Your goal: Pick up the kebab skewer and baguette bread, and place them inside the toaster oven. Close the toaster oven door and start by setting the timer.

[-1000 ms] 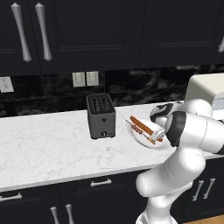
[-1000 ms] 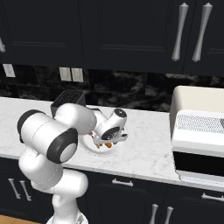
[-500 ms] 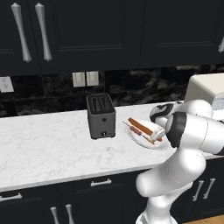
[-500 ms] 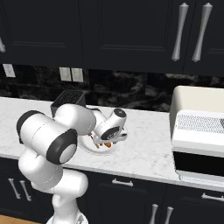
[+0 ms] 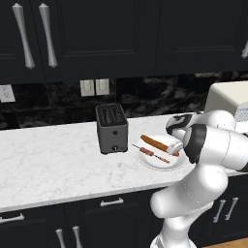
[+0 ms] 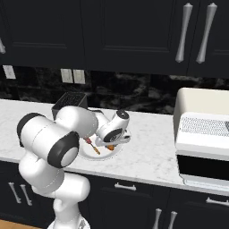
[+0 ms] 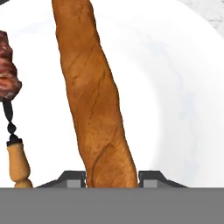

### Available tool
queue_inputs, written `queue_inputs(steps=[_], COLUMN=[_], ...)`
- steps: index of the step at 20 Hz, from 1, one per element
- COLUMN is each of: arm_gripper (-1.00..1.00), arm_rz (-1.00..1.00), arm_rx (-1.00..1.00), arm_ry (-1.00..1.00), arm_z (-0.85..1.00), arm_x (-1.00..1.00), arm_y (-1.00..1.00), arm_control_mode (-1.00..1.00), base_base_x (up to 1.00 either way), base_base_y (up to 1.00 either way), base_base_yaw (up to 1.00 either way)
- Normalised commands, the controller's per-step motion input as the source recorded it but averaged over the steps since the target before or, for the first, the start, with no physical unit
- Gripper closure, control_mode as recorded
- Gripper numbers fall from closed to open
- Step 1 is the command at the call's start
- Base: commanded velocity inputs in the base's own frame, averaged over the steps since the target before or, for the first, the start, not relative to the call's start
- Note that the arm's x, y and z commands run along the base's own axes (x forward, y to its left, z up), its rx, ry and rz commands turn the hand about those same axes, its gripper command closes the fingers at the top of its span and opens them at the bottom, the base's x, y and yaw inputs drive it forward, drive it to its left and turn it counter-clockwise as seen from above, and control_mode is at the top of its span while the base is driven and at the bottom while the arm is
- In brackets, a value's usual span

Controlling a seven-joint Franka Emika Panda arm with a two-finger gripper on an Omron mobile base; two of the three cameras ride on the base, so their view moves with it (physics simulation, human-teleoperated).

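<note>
The baguette bread [image 7: 94,96] lies on a white plate [image 7: 175,87] and runs away from the hand. My gripper [image 7: 112,177] is down on its near end, and both fingertips [image 7: 72,177] press against the loaf's sides. To its left lies the kebab skewer [image 7: 8,83] with its tan end piece. From the left base the baguette [image 5: 160,145] and the skewer [image 5: 151,154] lie side by side on the plate [image 5: 155,162], with the gripper [image 5: 177,147] at the loaf's right end. The cream-white toaster oven [image 6: 203,134] stands at the counter's right.
A dark grey two-slot toaster [image 5: 112,128] stands just left of the plate. The white marble counter [image 5: 48,160] stretches out to the left. Black cabinets hang above, and black drawers with silver handles sit below the counter edge.
The jaws have come together from wide open onto the sides of the baguette. The arm has stayed where it was, but the plate has settled back flat on the counter.
</note>
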Motion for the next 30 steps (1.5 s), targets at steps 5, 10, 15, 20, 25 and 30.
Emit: queue_inputs(steps=[5,10,15,20,25,30], arm_gripper=[1.0,1.0,1.0,1.0,1.0,1.0], arm_rz=[0.0,0.0,0.0,-0.02,-0.23,-0.2], arm_rx=[0.0,0.0,-0.04,0.0,0.0,0.0], arm_ry=[0.02,0.0,0.0,-0.04,0.0,0.02], arm_z=[-0.22,-0.76,-1.0,-0.01,0.78,0.72], arm_x=[0.0,-0.01,-0.34,-0.37,-0.52,-0.56], arm_y=[0.0,0.04,0.41,0.09,0.02,-0.01], arm_control_mode=[-1.0,-1.0,-1.0,-1.0,-1.0,-1.0], base_base_x=[0.0,0.0,0.0,0.0,0.0,0.0], base_base_y=[0.0,0.0,0.0,0.0,0.0,0.0], base_base_yaw=[0.0,0.0,0.0,0.0,0.0,0.0])
